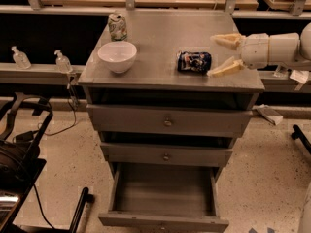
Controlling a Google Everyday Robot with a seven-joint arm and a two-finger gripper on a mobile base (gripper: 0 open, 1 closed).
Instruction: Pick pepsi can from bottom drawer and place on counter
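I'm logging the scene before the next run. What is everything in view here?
pepsi can: one, dark blue, lying on its side on the counter, right of centre.
counter: one, grey, cabinet top.
green-white can: one, upright, counter's back left.
bowl: one, white, counter's front left.
top drawer, middle drawer: two, grey, shut.
bottom drawer: one, grey, pulled open.
bottles: two, clear, ledge at left.
gripper: one, cream fingers open, just right of the pepsi can.
arm: one, white, entering from the right.
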